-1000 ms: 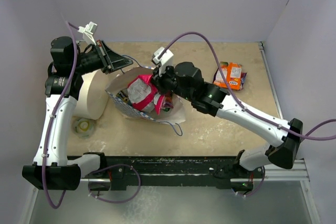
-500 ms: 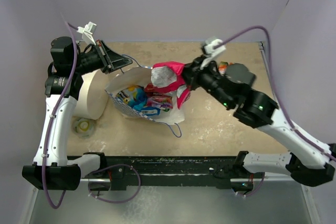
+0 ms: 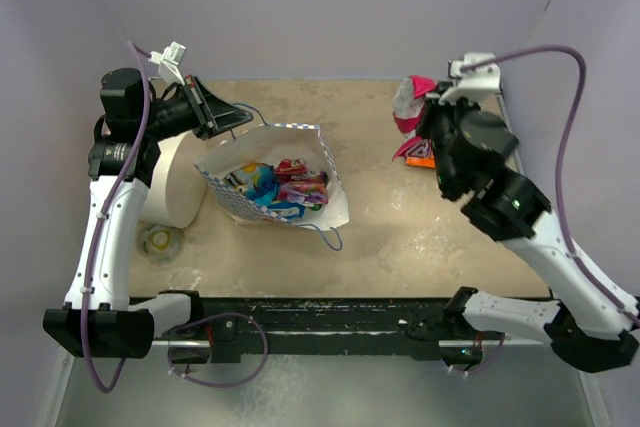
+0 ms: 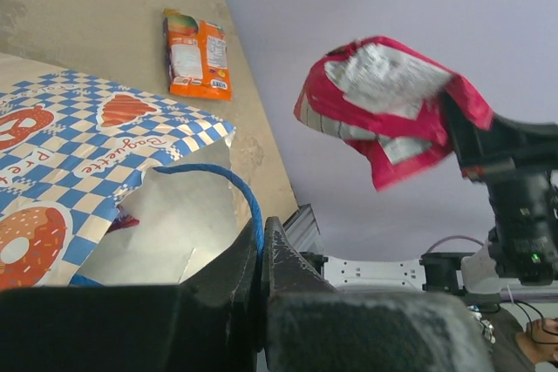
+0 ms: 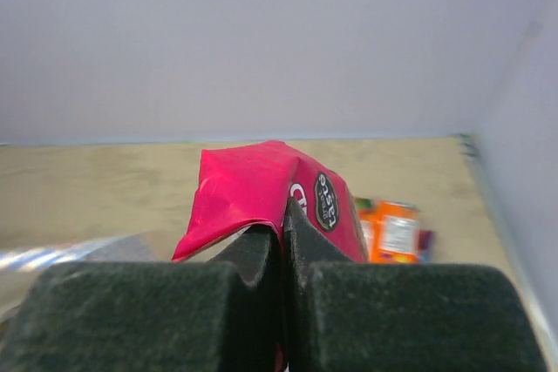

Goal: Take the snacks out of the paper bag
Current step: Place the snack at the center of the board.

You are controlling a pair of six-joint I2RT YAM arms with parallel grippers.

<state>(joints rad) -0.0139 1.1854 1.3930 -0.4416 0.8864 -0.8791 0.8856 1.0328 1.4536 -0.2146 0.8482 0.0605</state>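
Note:
The paper bag lies open at the table's middle left, checkered outside, cream inside. Several bright snack packets lie in it. My left gripper is at the bag's back rim, shut on the blue cord handle; its jaws pinch the cord. My right gripper is raised at the back right, shut on a red-magenta packet, which also shows in the right wrist view and the left wrist view. An orange packet lies on the table below it.
A large white cylinder stands left of the bag, with a small round lid in front of it. The orange packet is near the right wall. A black rail runs along the near edge.
My right gripper has lifted the red-magenta packet out of the bag and carried it right and back, over the orange packet. The left gripper has kept hold of the cord.

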